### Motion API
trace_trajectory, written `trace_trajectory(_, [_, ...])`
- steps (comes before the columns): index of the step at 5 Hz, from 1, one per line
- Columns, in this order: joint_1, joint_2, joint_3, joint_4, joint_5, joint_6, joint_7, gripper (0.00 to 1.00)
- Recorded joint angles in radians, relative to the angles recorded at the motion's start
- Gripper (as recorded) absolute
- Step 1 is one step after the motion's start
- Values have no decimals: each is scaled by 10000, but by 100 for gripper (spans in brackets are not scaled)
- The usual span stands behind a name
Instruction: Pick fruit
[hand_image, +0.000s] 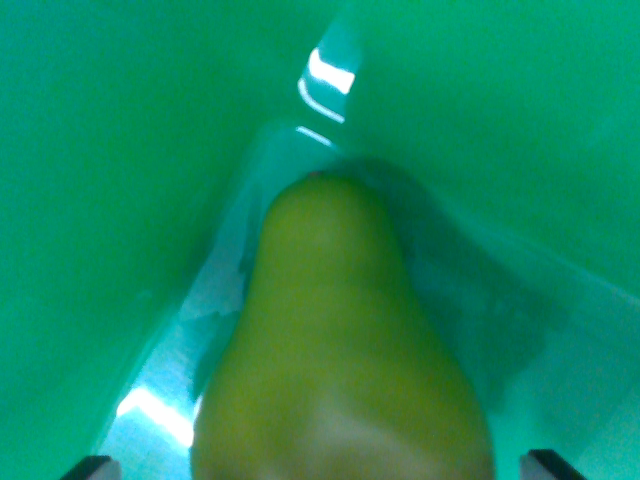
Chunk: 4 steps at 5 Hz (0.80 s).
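Wrist view only. A yellow-green pear (340, 350) fills the lower middle of the frame, broad end nearest the camera, narrow end pointing away toward the far wall of a green container (110, 200). It lies on the container's glossy floor, which shows bright glare patches near left and far centre. The gripper (320, 470) shows only as two dark fingertips (92, 467) at the bottom corners, one on each side of the pear and apart from it, so I read the claw as released, straddling the fruit and not yet pressing on it. My judgement: this is the approach-to-grasp step; the pick itself is not done. The next move calls for closing the fingers evenly on the wide belly of the pear, then lifting straight up clear of the green walls. Risks I note: the rounded, tapering skin may slip forward out of the grip, and the picture is blurred, so contact is hard to confirm.
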<state>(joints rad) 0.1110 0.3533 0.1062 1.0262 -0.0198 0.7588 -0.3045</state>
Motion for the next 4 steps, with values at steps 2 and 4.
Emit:
trace_trajectory(2, [13,35,13,-83,-1,-120,-47,0])
trace_trajectory(4, [20,52,19,-125,-2,-181,-70,0])
